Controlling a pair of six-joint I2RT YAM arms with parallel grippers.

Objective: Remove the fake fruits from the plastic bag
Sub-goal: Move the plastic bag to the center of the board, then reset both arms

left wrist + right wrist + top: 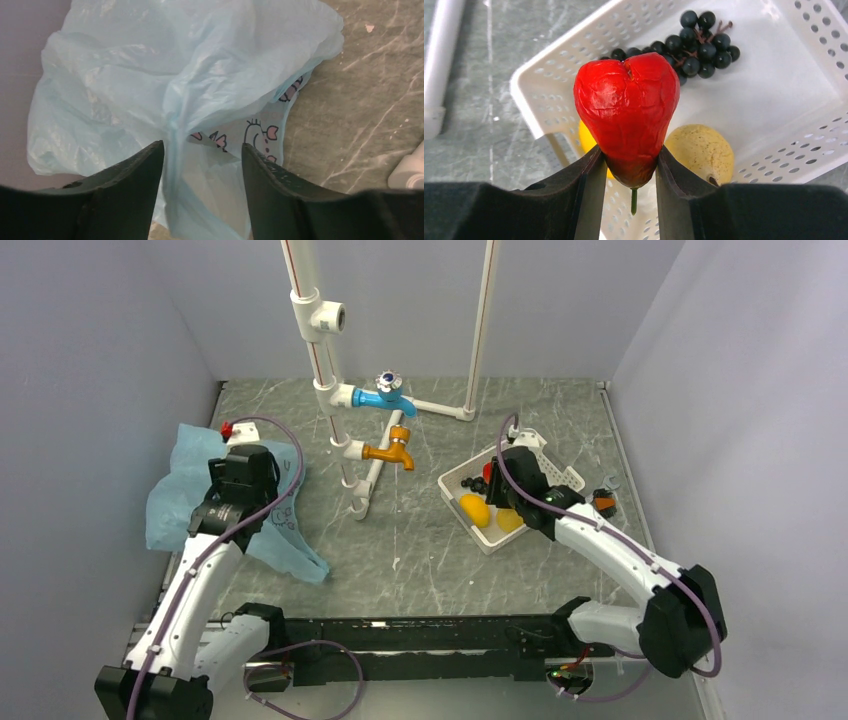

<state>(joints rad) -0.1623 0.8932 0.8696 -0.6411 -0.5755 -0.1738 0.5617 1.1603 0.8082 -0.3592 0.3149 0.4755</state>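
Firmly, the right tool (628,151) pinches the red fruit (626,102) over the basket (540,102), while the left tool (202,148) gapes over the bag (145,75).

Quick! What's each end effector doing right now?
Left end effector: open, over the bag.
Right end effector: closed on the red fruit.

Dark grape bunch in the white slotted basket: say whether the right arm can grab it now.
Probably not yet: the right end effector is shut on the red plastic fruit. The dark grape bunch itself lies uncovered nearby.
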